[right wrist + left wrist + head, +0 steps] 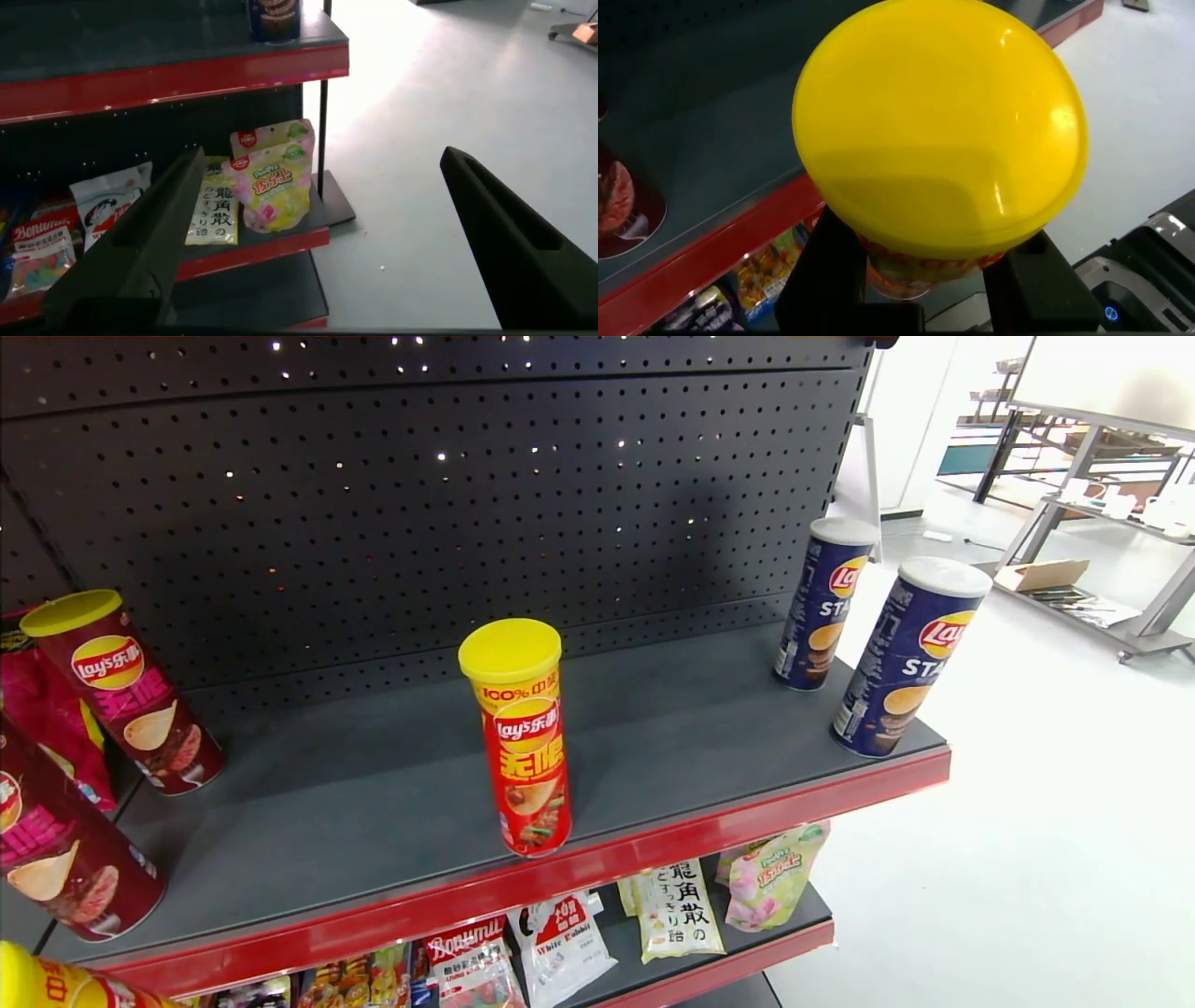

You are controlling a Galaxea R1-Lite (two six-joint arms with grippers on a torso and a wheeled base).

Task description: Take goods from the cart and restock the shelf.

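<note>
My left pincer point(934, 285) was clamped on a red chip can point(938, 131), held before the red front edge of the top shelf point(373, 784), near its left end. Its yellow lid was on, so the contents stayed hidden. My right pincer point(322, 163) stood wide apart and empty, facing the lower shelf point(252, 252) of snack bags point(271, 187). On the top shelf stood a matching red can point(523, 737), two dark-blue cans point(906, 658) at the right end and two maroon cans point(131, 695) at the left, all lidded.

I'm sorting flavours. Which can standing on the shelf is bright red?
The middle can, alone near the front edge of the shelf. The two left cans are maroon; the two right cans are dark blue.
</note>
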